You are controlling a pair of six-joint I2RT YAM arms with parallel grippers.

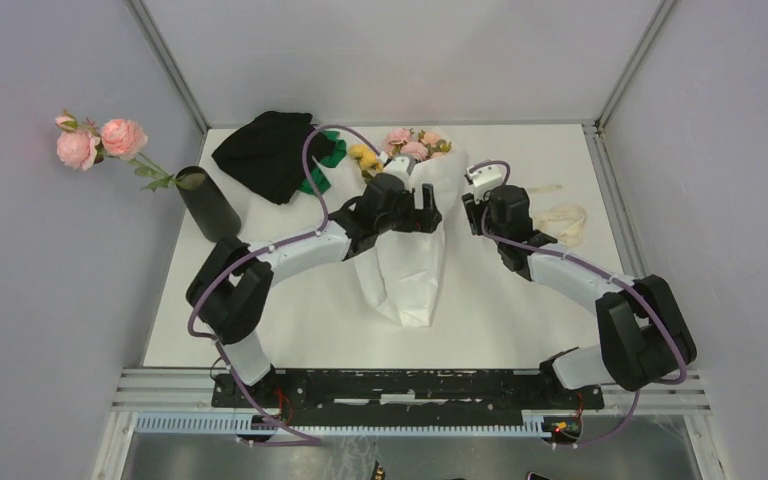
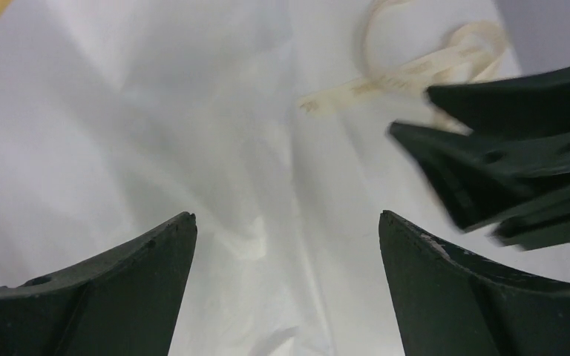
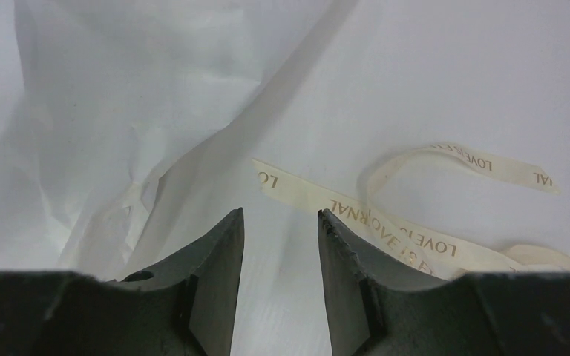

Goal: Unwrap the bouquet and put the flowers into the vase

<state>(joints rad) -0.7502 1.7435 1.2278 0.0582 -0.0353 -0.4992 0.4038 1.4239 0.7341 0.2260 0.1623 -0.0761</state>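
Closest to my left wrist camera are the left gripper's (image 2: 286, 222) own fingers (image 2: 119, 289), spread wide with nothing between them, and white paper (image 2: 193, 111) fills the view beneath.

That paper belongs to the bouquet (image 1: 410, 270), which lies on the table (image 1: 520, 320) ahead of both arms. Its long axis runs almost straight away from the bases, paper tail toward me and the flowers (image 1: 407, 145) poking out at the far end. The ribbon (image 1: 563, 215) is off and lies loose on the table to the right, while the paper is wrapped round the stems, so I judge the unwrapping only part done.

From above, the left gripper hovers over the upper middle of the wrap, pointing across it toward its right edge. My right gripper (image 1: 472, 212) sits just beside that edge, over bare table between paper and ribbon. Its jaws are partly apart and grip nothing. In its wrist view the paper's edge lies left of the fingertips and the ribbon's end just beyond them.

The vase (image 1: 208, 205) stands well apart at the far left, on the left arm's side, with a separate stem of pink roses (image 1: 90, 140) in it and a cloth heap (image 1: 270, 155) between it and the blooms.

My read is that the right side is best placed to peel the edge rightward, across the axis, and the carry to the vase falls to the left arm
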